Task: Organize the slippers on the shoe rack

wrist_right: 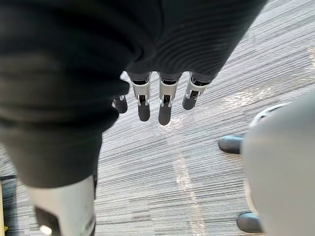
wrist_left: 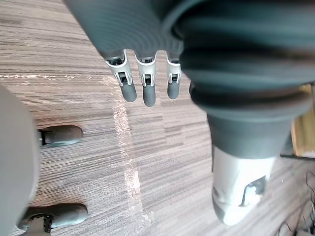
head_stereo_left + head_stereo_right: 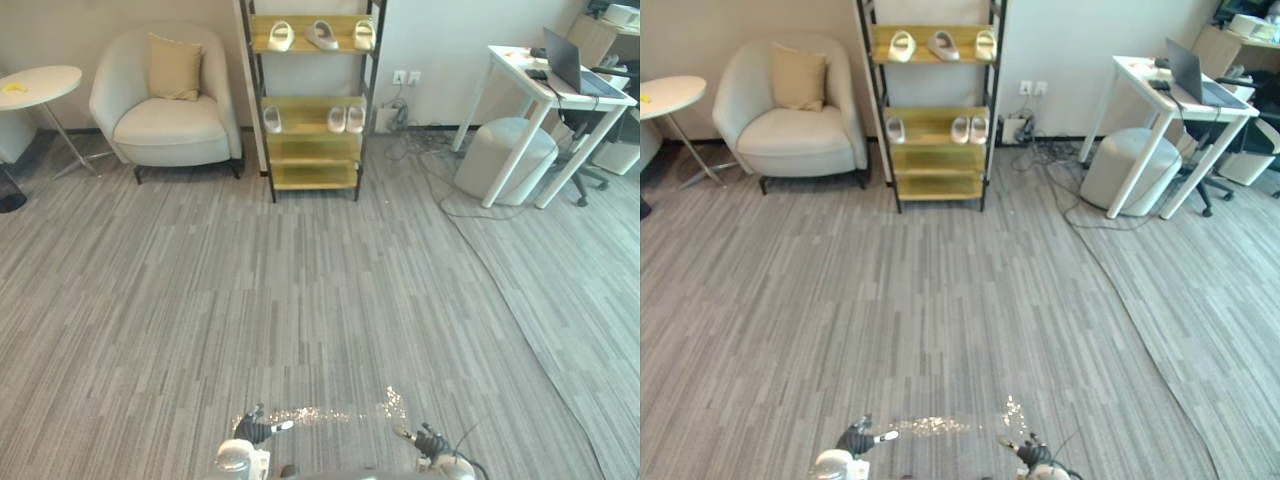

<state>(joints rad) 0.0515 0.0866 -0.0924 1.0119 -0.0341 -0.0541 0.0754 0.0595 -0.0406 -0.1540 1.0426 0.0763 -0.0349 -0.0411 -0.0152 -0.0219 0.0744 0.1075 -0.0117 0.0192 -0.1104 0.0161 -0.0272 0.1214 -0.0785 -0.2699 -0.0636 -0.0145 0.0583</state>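
We see the rack [image 3: 312,150] against the far wall, well apart from us across the floor [image 3: 300,300]. The slippers [image 3: 322,35] lie on it. Three sit in a row on the top shelf [image 3: 300,47], a lone slipper [image 3: 272,119] lies at the left of the middle shelf [image 3: 305,103], and a pair [image 3: 346,118] lies side by side at its right.

Our left hand [image 3: 255,430] and right hand [image 3: 432,441] hang low at the near edge of the head views, over the floor and apart from each other. Both are slack and empty: in the wrist views the left hand's fingers [image 2: 147,88] run straight and loose, and so do the right hand's fingers [image 1: 165,105].

Left of the rack stands an armchair [image 3: 165,125] with a cushion [image 3: 175,68] on it, and further left a round table [image 3: 38,85]. To the right is a white desk [image 3: 525,75] with a laptop [image 3: 570,62] on it and a stool [image 3: 505,155] beside its legs. Cables [image 3: 420,150] trail on the floor between rack and desk.
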